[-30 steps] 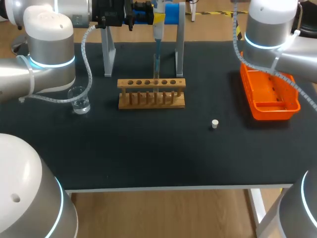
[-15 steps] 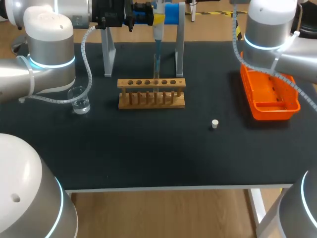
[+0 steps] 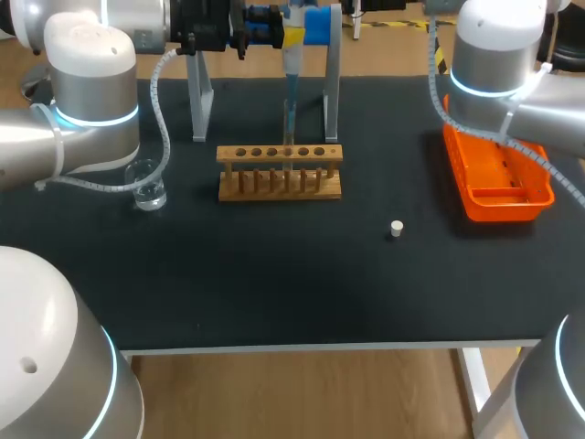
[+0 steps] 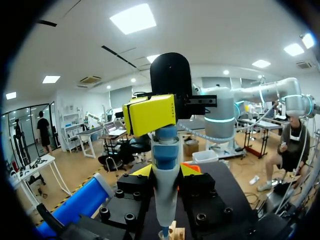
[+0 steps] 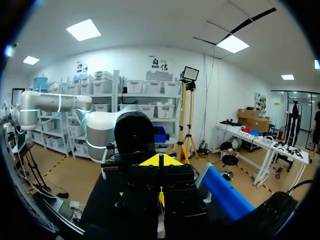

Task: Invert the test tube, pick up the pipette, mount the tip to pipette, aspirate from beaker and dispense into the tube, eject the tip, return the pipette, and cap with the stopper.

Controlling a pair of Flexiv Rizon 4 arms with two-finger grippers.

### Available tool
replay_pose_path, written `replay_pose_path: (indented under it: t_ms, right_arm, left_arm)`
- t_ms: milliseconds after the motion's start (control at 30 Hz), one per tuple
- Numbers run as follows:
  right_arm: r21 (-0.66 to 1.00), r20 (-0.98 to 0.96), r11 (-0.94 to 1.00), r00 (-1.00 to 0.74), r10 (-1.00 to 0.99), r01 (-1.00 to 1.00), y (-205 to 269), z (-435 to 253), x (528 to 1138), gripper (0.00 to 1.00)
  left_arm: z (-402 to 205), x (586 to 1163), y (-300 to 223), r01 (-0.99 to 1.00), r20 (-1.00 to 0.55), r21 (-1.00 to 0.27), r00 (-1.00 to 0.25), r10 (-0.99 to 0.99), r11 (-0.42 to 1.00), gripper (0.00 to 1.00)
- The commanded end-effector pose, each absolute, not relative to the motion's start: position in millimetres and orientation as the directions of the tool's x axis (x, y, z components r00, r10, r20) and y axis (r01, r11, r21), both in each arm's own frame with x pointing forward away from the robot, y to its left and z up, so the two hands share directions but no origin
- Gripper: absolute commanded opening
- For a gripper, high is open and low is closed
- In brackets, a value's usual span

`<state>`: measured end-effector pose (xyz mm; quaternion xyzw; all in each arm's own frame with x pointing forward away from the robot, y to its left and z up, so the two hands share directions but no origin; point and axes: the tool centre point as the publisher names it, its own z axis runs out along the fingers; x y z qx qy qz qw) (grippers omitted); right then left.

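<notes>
My left gripper (image 3: 285, 27) at the table's far edge is shut on the pipette (image 3: 292, 57), which hangs upright with its blue tip (image 3: 289, 114) pointing down into a hole of the wooden rack (image 3: 280, 174). In the left wrist view the pipette (image 4: 165, 190) stands between the yellow fingertips (image 4: 142, 170) of the left gripper (image 4: 165, 172); the rack's top (image 4: 173, 232) shows just below. The test tube itself is hard to make out. The beaker (image 3: 146, 187) stands left of the rack. A white stopper (image 3: 396, 229) lies on the mat. My right gripper (image 5: 160, 161) is shut and holds nothing.
An orange tray (image 3: 512, 207) lies at the right side of the table. The pipette stand's grey posts (image 3: 199, 101) rise behind the rack. A black mat (image 3: 274, 274) covers the table, with its front edge near the view's lower part.
</notes>
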<state>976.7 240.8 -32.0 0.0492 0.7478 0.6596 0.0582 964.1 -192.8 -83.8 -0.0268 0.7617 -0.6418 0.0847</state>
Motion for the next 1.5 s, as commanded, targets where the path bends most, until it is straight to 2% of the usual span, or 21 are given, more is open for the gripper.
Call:
replay_pose_path:
  t_ms: [33, 267, 500, 533, 567, 600, 633, 933, 1200, 1500]
  right_arm:
    - [0.992, -0.017, 0.128, -0.988, 0.15, 0.002, 240, -41, 976, 0.0]
    - [0.992, -0.017, 0.128, -0.988, 0.154, 0.002, 239, -38, 977, 0.0]
    - [0.994, -0.081, 0.088, -0.984, 0.156, -0.068, 228, -5, 971, 0.0]
    - [0.993, -0.09, 0.089, -0.984, 0.153, -0.077, 226, 0, 969, 0.18]
    - [0.992, -0.097, 0.095, -0.984, 0.152, -0.083, 222, 4, 966, 0.46]
    - [0.992, -0.098, 0.094, -0.983, 0.152, -0.084, 220, 6, 964, 0.91]
    - [0.991, -0.105, 0.093, -0.983, 0.152, -0.092, 216, 8, 961, 1.0]
    - [0.977, -0.171, 0.152, -0.976, 0.133, -0.151, 173, 9, 943, 1.0]
    - [0.95, -0.212, 0.257, -0.971, 0.108, -0.179, 139, -27, 941, 1.0]
    - [0.931, -0.219, 0.311, -0.974, 0.057, -0.191, 123, -79, 940, 1.0]
  left_arm:
    - [-79, 965, -193, 0.069, -0.096, -0.983, -0.984, -0.151, 0.172, 0.0]
    - [-79, 965, -193, 0.069, -0.096, -0.983, -0.984, -0.151, 0.172, 0.0]
    - [-79, 965, -193, 0.069, -0.096, -0.983, -0.984, -0.151, 0.172, 0.0]
    - [-79, 965, -193, 0.069, -0.096, -0.983, -0.984, -0.151, 0.172, 0.0]
    - [-79, 965, -193, 0.069, -0.096, -0.983, -0.984, -0.151, 0.172, 0.0]
    - [-79, 965, -193, 0.069, -0.096, -0.983, -0.984, -0.151, 0.172, 0.0]
    - [-79, 965, -193, 0.069, -0.096, -0.983, -0.984, -0.151, 0.172, 0.0]
    - [-79, 965, -193, 0.069, -0.096, -0.983, -0.984, -0.151, 0.172, 0.0]
    - [-79, 965, -193, 0.069, -0.096, -0.983, -0.984, -0.151, 0.172, 0.0]
    - [-79, 965, -193, 0.069, -0.096, -0.983, -0.984, -0.151, 0.172, 0.0]
